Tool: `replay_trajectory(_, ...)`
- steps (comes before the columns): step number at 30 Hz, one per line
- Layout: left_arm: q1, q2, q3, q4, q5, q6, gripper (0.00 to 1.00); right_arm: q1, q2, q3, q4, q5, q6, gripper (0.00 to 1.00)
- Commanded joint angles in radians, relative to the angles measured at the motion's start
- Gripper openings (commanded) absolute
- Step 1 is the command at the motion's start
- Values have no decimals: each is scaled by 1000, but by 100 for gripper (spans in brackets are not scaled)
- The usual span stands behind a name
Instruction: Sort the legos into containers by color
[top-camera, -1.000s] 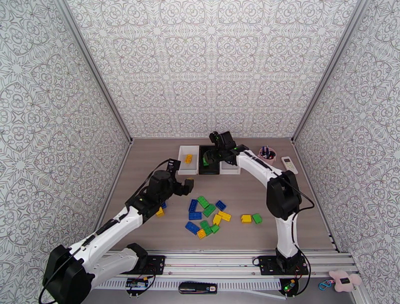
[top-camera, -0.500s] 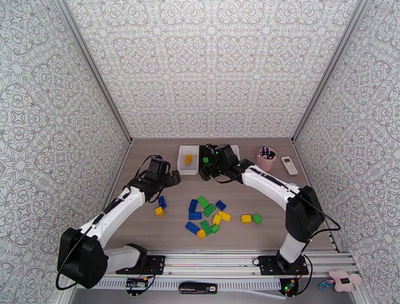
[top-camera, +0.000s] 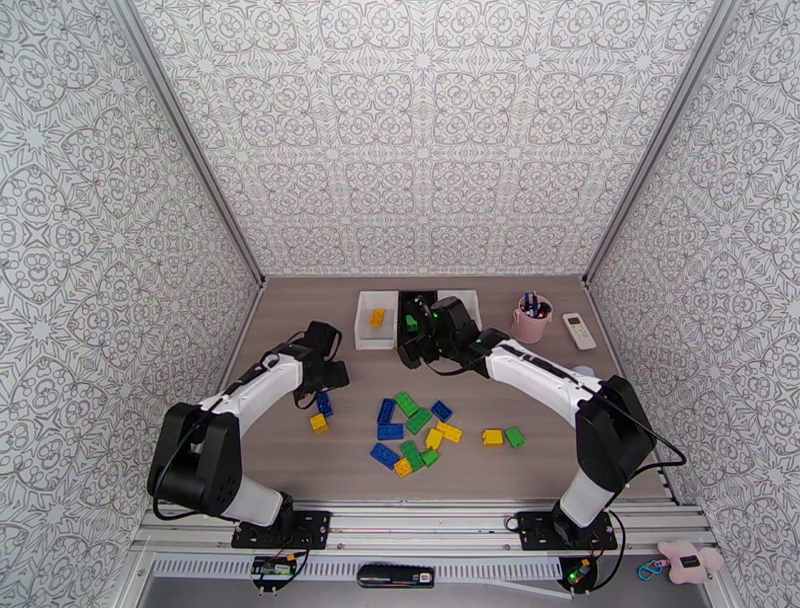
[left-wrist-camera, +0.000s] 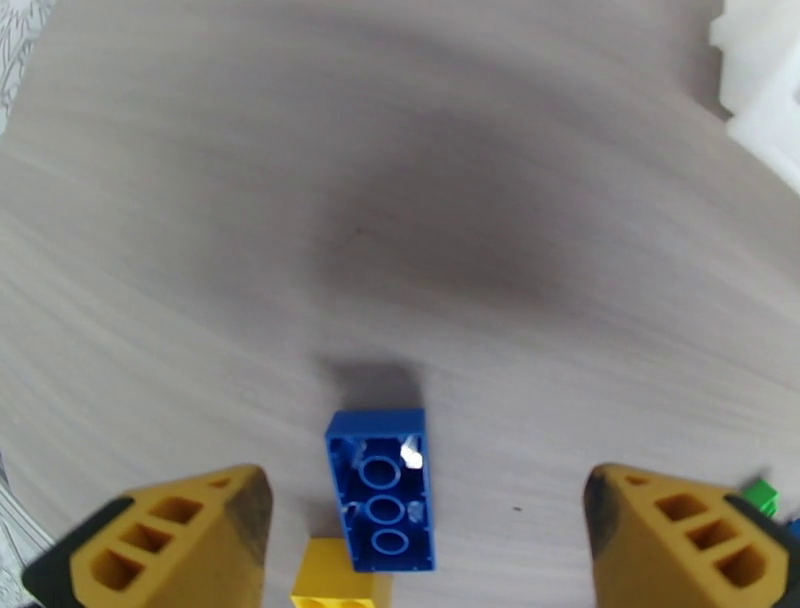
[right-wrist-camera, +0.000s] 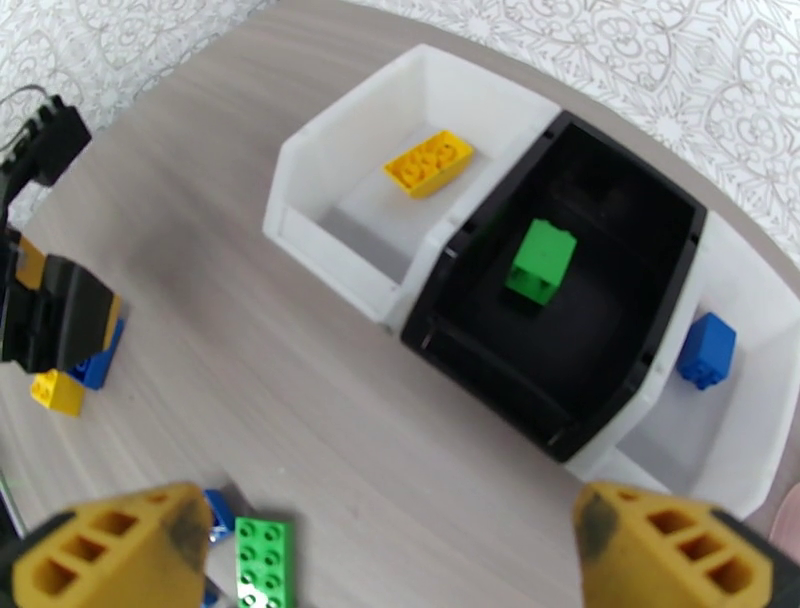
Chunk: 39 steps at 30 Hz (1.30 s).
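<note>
My left gripper (top-camera: 325, 380) (left-wrist-camera: 427, 505) hangs low at the table's left, open, with its yellow fingers (left-wrist-camera: 180, 540) on either side of an upside-down blue brick (left-wrist-camera: 381, 490) (top-camera: 324, 404). A yellow brick (left-wrist-camera: 335, 598) (top-camera: 318, 423) touches that brick's near end. My right gripper (top-camera: 415, 350) (right-wrist-camera: 390, 530) is open and empty just in front of the bins. The left white bin (right-wrist-camera: 330, 240) holds a yellow brick (right-wrist-camera: 430, 162). The black bin (right-wrist-camera: 470, 350) holds a green brick (right-wrist-camera: 541, 260), and the right white bin (right-wrist-camera: 660, 470) a blue brick (right-wrist-camera: 706, 350). Several loose legos (top-camera: 415, 435) lie mid-table.
A pink cup with pens (top-camera: 531, 318) and a white remote (top-camera: 578, 330) stand at the back right. A yellow brick (top-camera: 492, 437) and a green brick (top-camera: 514, 436) lie apart to the right of the pile. Patterned walls close in three sides.
My left arm has swung left and come down over the blue brick, its fingers narrowing a little. My right gripper has drawn back from above the black bin towards the table's middle.
</note>
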<state>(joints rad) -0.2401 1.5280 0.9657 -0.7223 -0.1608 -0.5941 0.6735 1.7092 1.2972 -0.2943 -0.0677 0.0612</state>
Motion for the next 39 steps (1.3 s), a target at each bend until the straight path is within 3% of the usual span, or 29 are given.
replay_trajectory(1, 12, 27, -15, -8, 23, -3, 78, 7, -20, -22, 24, 0, 30, 100)
replay_trajectory(14, 18, 100, -62, 12, 21, -15, 67, 6, -21, -38, 26, 6, 42, 100)
replay_trajectory(23, 19, 92, -52, 3, 23, -18, 43, 7, -27, -38, 24, 6, 43, 100)
replay_trajectory(39, -20, -41, 22, 95, 81, 12, 31, 6, -118, -119, 93, 60, 84, 100)
